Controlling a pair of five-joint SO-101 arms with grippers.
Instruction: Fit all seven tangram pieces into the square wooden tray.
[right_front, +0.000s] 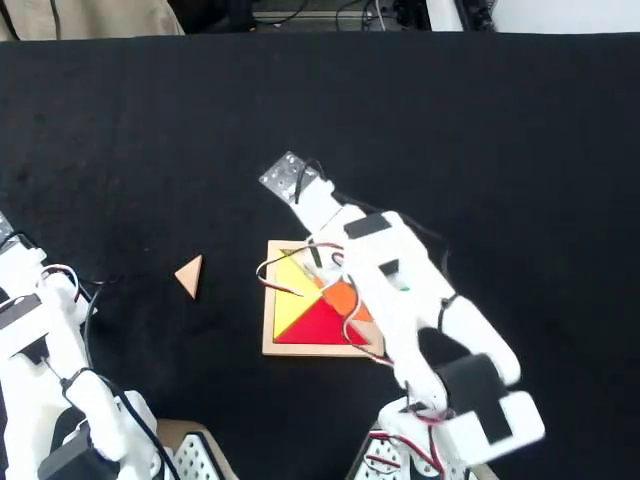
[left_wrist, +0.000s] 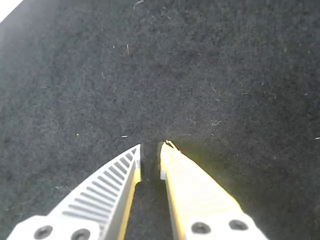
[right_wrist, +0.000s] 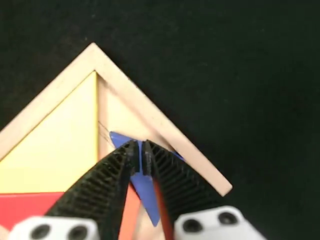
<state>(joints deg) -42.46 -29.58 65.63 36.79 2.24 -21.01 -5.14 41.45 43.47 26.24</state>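
Note:
The square wooden tray (right_front: 270, 300) lies mid-table, holding a yellow triangle (right_front: 290, 300), a red triangle (right_front: 320, 325), an orange piece (right_front: 342, 297) and a blue triangle. My right gripper (right_wrist: 141, 150) hovers over the tray's far corner (right_wrist: 120, 85), shut on nothing above the blue triangle, which lies flat on the tray floor (right_wrist: 117, 120). The yellow triangle (right_wrist: 55, 145) and red triangle (right_wrist: 30, 207) lie beside it. A small tan triangle (right_front: 190, 276) rests on the cloth left of the tray. My left gripper (left_wrist: 150, 155) sits shut over bare black cloth, holding nothing.
The right arm (right_front: 400, 300) covers the tray's right side. The left arm (right_front: 50, 350) stands at the near left edge. Black cloth (right_front: 450, 130) covers the whole table, with open room at the back and on both sides.

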